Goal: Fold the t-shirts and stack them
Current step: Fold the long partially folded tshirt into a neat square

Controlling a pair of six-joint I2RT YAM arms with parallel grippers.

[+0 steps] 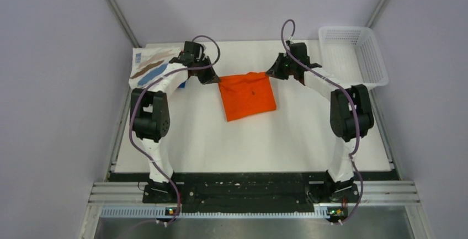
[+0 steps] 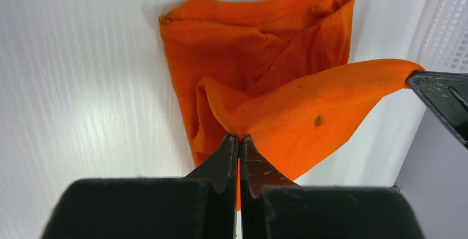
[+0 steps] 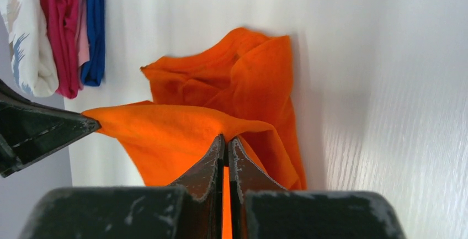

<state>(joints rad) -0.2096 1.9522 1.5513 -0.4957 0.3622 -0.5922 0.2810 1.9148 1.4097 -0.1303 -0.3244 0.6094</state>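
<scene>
A bright orange t-shirt (image 1: 247,95) lies partly folded at the back middle of the white table. My left gripper (image 1: 211,79) is shut on its far left corner, and my right gripper (image 1: 270,73) is shut on its far right corner. Both corners are lifted, so the far edge hangs stretched between them (image 2: 309,106) (image 3: 165,128). The rest of the orange t-shirt (image 2: 232,35) (image 3: 243,79) rests bunched on the table. A stack of folded t-shirts (image 1: 149,68), white print on top, sits at the back left; the white (image 3: 25,40), pink (image 3: 58,29) and blue (image 3: 94,24) ones show edge-on.
A white plastic mesh basket (image 1: 353,54) stands at the back right corner, seen also in the left wrist view as the basket wall (image 2: 450,24). Grey walls close in on both sides. The table's front edge (image 1: 254,171) meets the black mounting rail.
</scene>
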